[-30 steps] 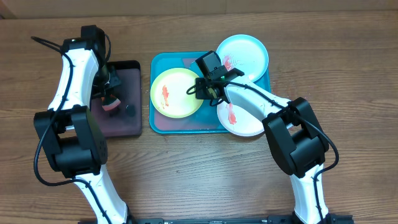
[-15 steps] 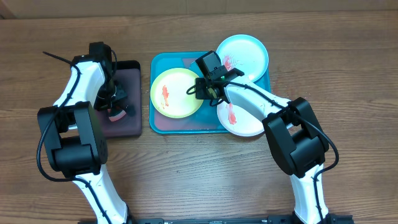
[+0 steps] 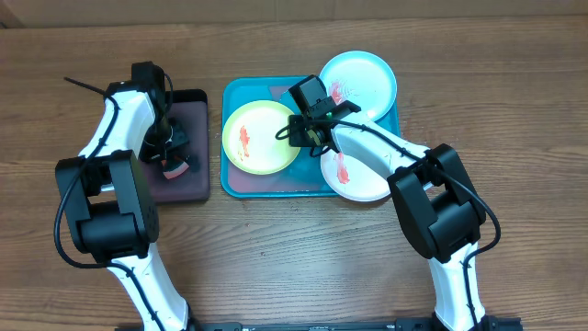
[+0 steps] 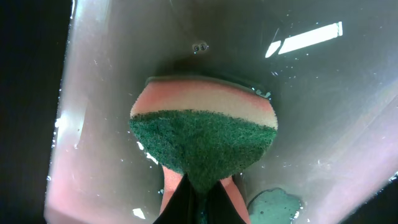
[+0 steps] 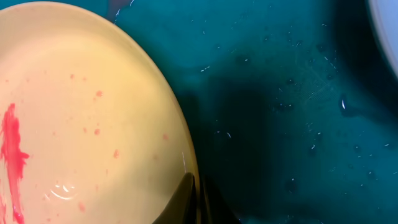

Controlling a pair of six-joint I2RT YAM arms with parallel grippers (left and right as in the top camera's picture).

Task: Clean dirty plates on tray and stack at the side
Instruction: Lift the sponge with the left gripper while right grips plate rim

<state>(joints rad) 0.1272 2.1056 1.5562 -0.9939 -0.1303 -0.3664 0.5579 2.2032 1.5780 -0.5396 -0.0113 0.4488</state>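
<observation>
1. The three plates are sitting on the turquoise tray [image 3: 225, 110]. The yellow-green plate [image 3: 261, 138] is lying flat in its left half. The light blue plate [image 3: 360, 83] is overhanging its far right corner. The white plate [image 3: 358, 175] is overhanging its near right edge.
2. Every plate is showing red smears, so none is looking cleaned, and no stack is forming beside the tray.
3. The right gripper [image 3: 299, 131] is pinching the yellow-green plate's right rim, jaws closed on that edge.
4. The left gripper [image 3: 168, 152] is squeezing a pink sponge [image 4: 205, 137] with a green scouring face, jaws closed on it. It is inside the smaller black tray [image 3: 197, 110], just left of the turquoise one. Whether the sponge is touching that tray's wet-looking floor is unclear.
5. Judging by this, the job is only beginning, with the wiping of all three plates and the stacking remaining.
6. The wooden bench [image 3: 514, 110] is carrying both trays.
</observation>
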